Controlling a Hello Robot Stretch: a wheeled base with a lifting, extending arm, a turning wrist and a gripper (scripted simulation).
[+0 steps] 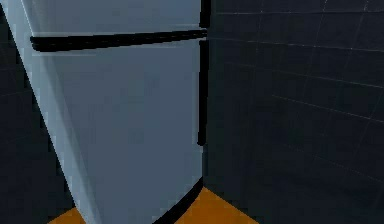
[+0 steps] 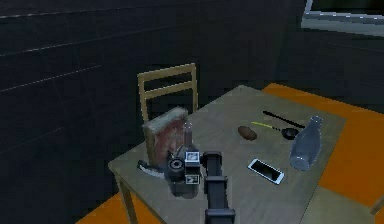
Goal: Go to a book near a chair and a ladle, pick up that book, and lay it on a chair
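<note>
While the fridge [image 1: 120, 110] looms close at 11 o'clock ahead, I see the gripper [image 2: 184, 140] at the book [image 2: 163, 132], upright on the table [image 2: 230, 150]. I can't tell the fingers' state or whether they hold anything. Chair [image 2: 168, 85] at the book's 12 o'clock, ladle [image 2: 283, 121] toward 3, past a brown lump [image 2: 246, 131].

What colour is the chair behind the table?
The chair is light tan wood; arm side view.

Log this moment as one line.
gripper: near book, hold cannot tell | chair: behind table | ladle: on table | forward view: fridge
</note>
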